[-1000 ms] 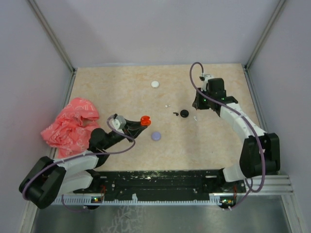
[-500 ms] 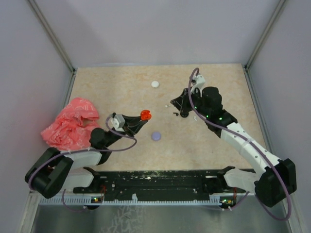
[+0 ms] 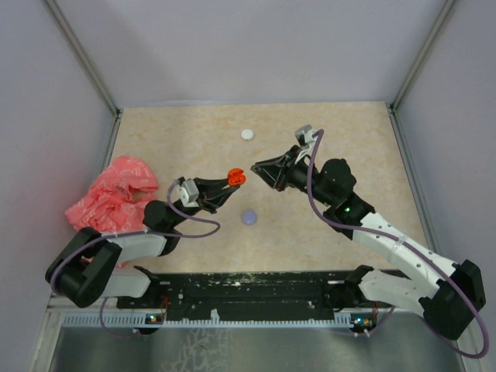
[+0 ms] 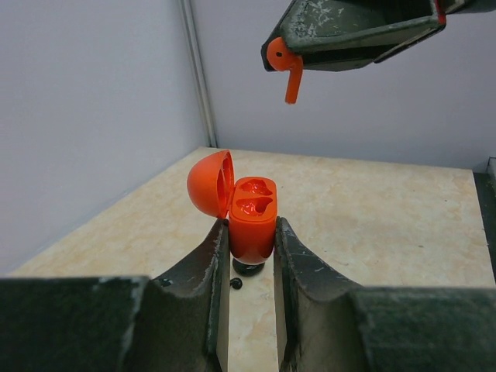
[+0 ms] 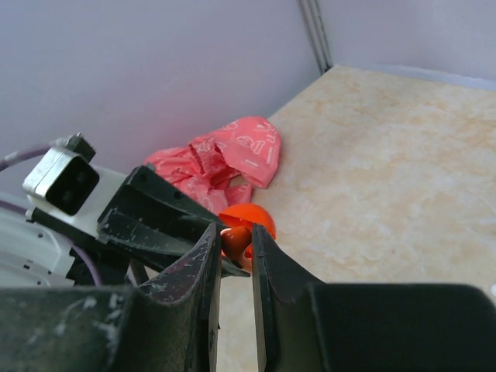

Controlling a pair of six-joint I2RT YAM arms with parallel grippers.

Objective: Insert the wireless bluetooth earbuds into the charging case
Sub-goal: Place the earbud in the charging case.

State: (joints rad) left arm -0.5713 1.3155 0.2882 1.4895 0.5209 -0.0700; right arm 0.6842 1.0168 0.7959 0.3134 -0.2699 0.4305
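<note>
A crumpled pink plastic bag with pale print (image 3: 108, 203) lies at the left edge of the beige marbled table (image 3: 194, 132), against the grey side wall (image 3: 46, 116). A small white round disc (image 3: 247, 134) sits in the upper middle of the frame. A small lilac round disc (image 3: 249, 218) lies well apart, below it, near the centre. A black rail (image 3: 256, 291) runs along the bottom.

One orange charging case (image 4: 253, 221), one orange earbud (image 4: 279, 56), one white disc (image 3: 247, 134), one lilac disc (image 3: 249, 218), one crumpled pink cloth (image 3: 112, 198).
</note>
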